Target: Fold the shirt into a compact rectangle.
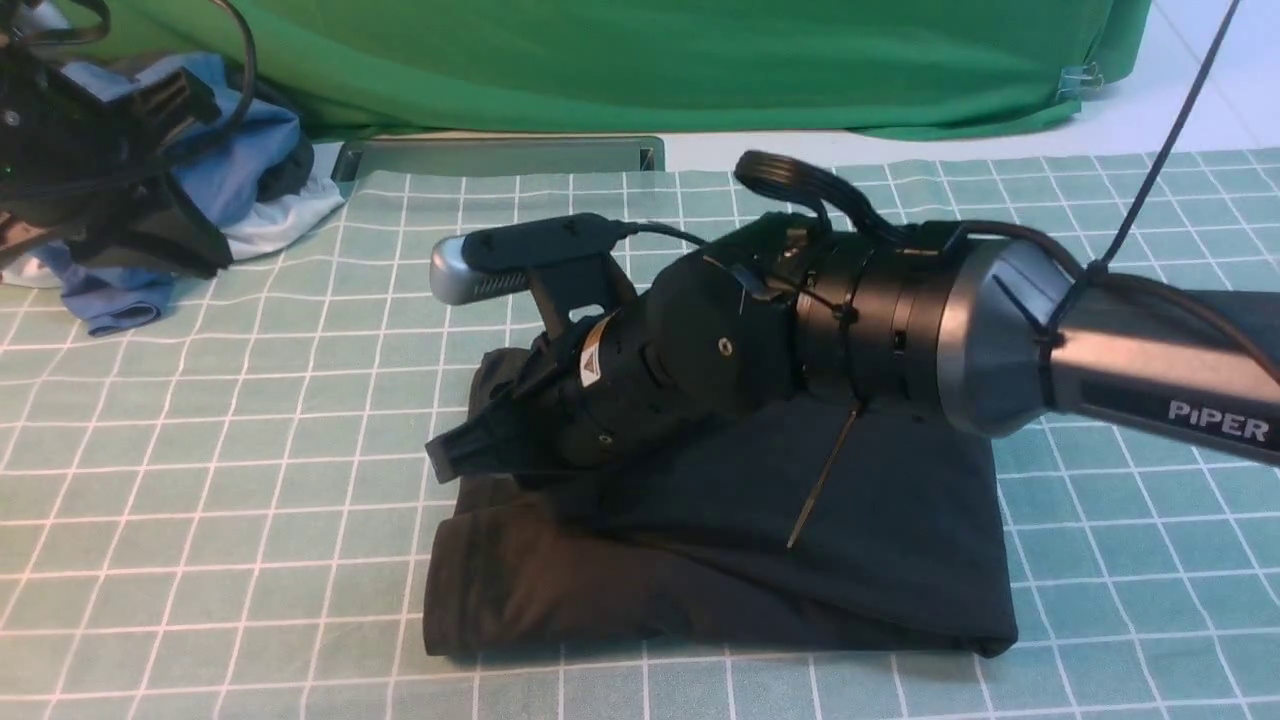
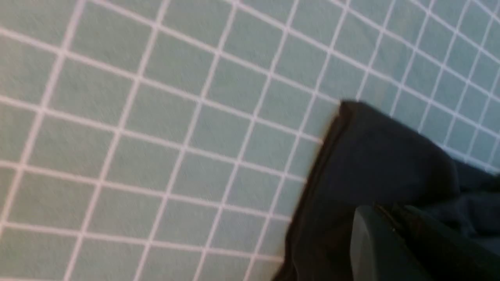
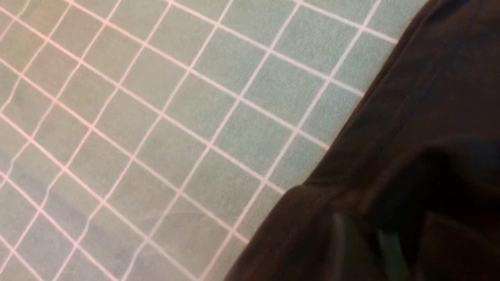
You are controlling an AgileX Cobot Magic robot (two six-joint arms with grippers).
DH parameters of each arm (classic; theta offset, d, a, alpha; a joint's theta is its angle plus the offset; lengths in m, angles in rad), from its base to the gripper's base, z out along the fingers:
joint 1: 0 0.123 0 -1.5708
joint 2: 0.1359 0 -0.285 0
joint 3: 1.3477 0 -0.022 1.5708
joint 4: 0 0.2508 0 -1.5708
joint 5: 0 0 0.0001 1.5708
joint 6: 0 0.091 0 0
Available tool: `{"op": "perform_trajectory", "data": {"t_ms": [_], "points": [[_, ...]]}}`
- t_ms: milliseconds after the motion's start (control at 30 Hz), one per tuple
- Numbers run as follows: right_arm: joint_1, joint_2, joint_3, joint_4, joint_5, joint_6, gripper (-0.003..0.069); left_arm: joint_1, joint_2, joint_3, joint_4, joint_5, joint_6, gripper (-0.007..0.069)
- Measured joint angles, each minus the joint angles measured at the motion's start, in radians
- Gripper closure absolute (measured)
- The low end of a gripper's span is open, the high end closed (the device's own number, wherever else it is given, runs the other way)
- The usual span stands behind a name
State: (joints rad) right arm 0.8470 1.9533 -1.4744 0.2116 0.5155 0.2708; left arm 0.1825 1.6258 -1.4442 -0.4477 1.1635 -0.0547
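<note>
shirt [image 1: 800,540]: folded black block on checked cloth [image 1: 200,480], beneath right jaws | right gripper [image 1: 470,450]: over its left edge (opening unclear) | left gripper [image 2: 390,242]: jaws closed, fabric alongside (grip unclear)

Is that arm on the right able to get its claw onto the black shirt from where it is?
Probably yes. The right claw already sits low over the folded black shirt, at its left edge, and nothing stands between them. The checked mat beside it lies bare.
</note>
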Motion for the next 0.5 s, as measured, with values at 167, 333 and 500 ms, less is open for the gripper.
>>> {"op": "perform_trajectory", "data": {"t_ms": [167, 333, 500], "points": [[-0.011, -0.039, -0.075, -0.002, 0.186, -0.050, 0.0056, 0.000, 0.000, 0.000, -0.009, 0.031, 0.008, 0.0610], [-0.050, -0.130, -0.226, -0.014, 0.535, -0.208, 0.0312, 0.000, 0.000, 0.000, -0.014, 0.047, 0.010, 0.0609], [-0.097, -0.249, -0.275, -0.043, 0.676, -0.241, 0.0603, 0.000, 0.000, 0.000, -0.060, 0.047, 0.012, 0.0609]]}}
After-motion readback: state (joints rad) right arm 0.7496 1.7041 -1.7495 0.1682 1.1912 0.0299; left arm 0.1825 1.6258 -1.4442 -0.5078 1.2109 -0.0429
